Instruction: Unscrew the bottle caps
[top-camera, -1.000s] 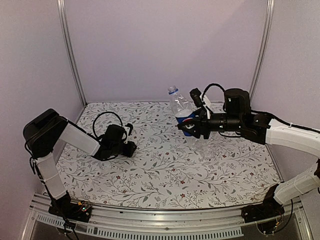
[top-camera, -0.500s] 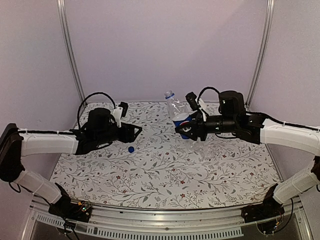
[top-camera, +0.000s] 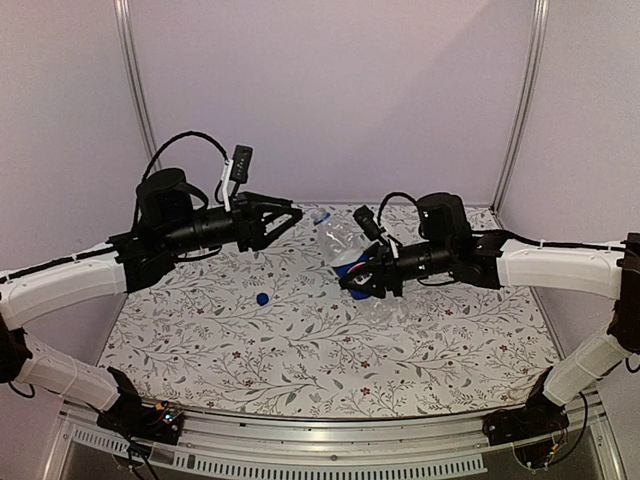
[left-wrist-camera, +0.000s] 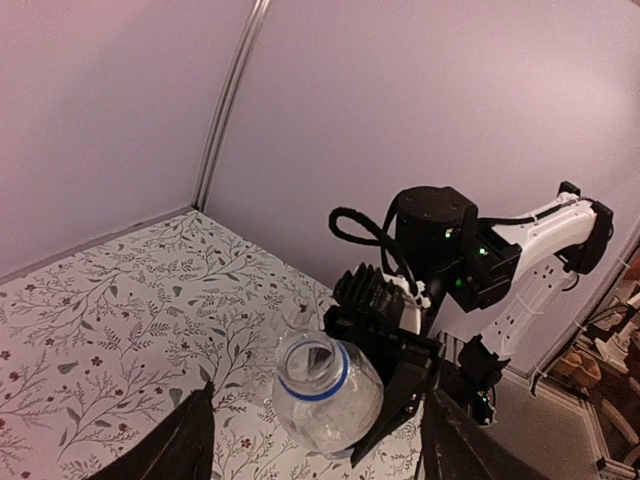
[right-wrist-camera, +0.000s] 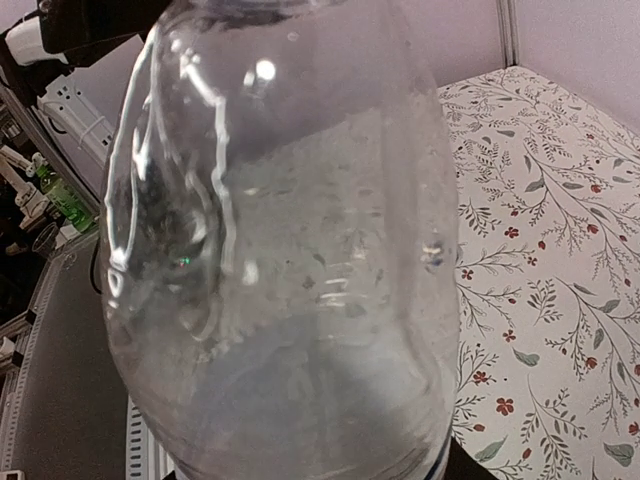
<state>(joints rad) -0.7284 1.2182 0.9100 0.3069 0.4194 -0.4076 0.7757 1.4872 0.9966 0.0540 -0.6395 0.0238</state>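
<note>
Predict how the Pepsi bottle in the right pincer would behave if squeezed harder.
The bottle looks empty and uncapped, so probably light. Its clear wall shows creases, so the right pincer would likely buckle it. Smooth plastic might slip.

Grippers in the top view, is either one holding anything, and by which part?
The right gripper holds the Pepsi bottle around its labelled body, with the neck tilted toward the left gripper, which is open and holds nothing.

Left arm raised, bottle tilted
I lifted the left gripper (top-camera: 291, 213) off the table (top-camera: 450, 345), jaws parted, the blue cap (top-camera: 262, 298) left lying there, and leaned the Pepsi bottle (top-camera: 338, 238) in the right gripper (top-camera: 361, 280) leftward.
</note>
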